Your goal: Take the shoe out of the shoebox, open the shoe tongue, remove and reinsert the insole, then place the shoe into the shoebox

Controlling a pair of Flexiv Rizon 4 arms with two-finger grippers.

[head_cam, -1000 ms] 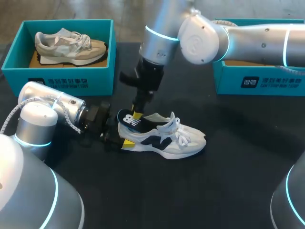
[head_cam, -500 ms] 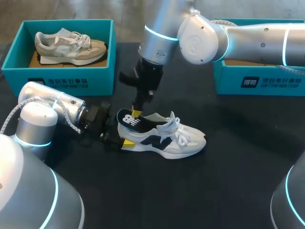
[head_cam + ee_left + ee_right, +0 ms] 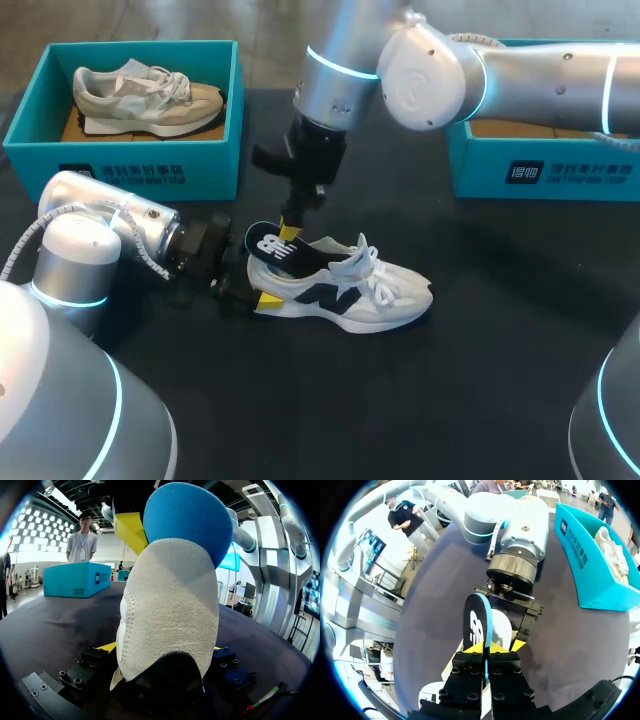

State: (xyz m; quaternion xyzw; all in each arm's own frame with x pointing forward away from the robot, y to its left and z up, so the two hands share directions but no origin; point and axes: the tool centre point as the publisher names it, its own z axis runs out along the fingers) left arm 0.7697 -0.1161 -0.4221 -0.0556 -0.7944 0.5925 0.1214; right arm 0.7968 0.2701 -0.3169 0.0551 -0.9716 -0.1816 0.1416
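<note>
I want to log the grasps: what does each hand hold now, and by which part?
The right hand pinches the insole by the edge of its raised heel end. The left hand clamps the shoe at its heel.

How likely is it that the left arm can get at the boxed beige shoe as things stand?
Probably not yet: the left tool is shut on the white shoe's heel. Otherwise the open shoebox leaves the beige shoe uncovered.
</note>
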